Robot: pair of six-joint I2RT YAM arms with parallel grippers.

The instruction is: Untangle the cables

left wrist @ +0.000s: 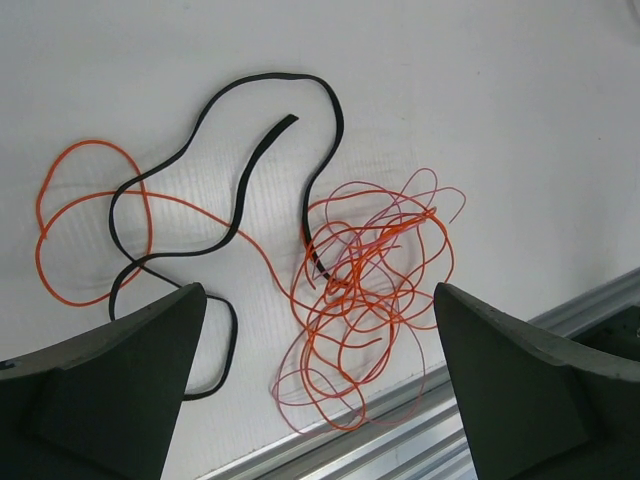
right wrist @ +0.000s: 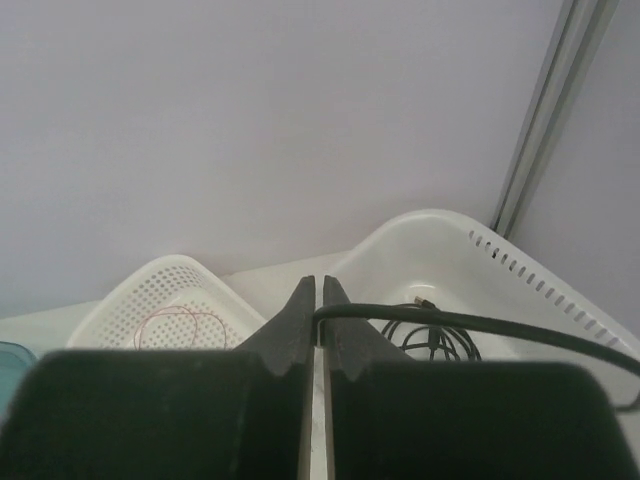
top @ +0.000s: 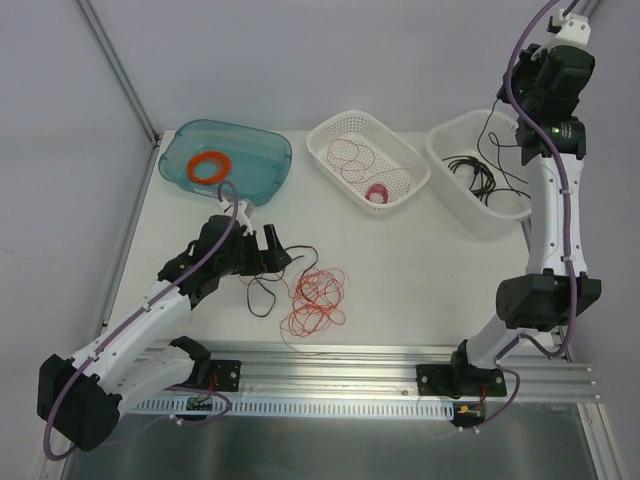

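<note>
While the left arm leans low over the white table [top: 420, 270], its left gripper [top: 272, 250] stands released, the two fingers wide apart with nothing between them. In the overhead view it sits at the middle left, just beside the cables on the table: an orange and red tangle [top: 315, 300] in the lower middle, and a loose black cable [top: 262, 290] to the left of it.

Only the left wrist view shows how these lie together. There the loose black cable [left wrist: 235, 200] winds in wide bends across the upper left, and one end of it runs into the orange and red tangle [left wrist: 365, 290] at the centre. A long orange loop [left wrist: 75, 220] crosses it near the left edge. The dark fingers [left wrist: 120, 390] fill both lower corners.

The right arm is raised at the upper right of the overhead frame, where I cannot make out its fingers. The right wrist view gives this. The right gripper [right wrist: 319, 290] is clenched on a held black cable [right wrist: 470, 322], which runs off to the right above the white bin [right wrist: 450, 235]. Coiled black cables [top: 478, 172] lie inside this bin. In the overhead view the perforated basket [top: 400, 165] at the top middle holds thin red loops [top: 352, 152] and a pink spool [top: 378, 193]. The teal tray [top: 255, 165] at the upper left holds an orange ring [top: 210, 167].
</note>
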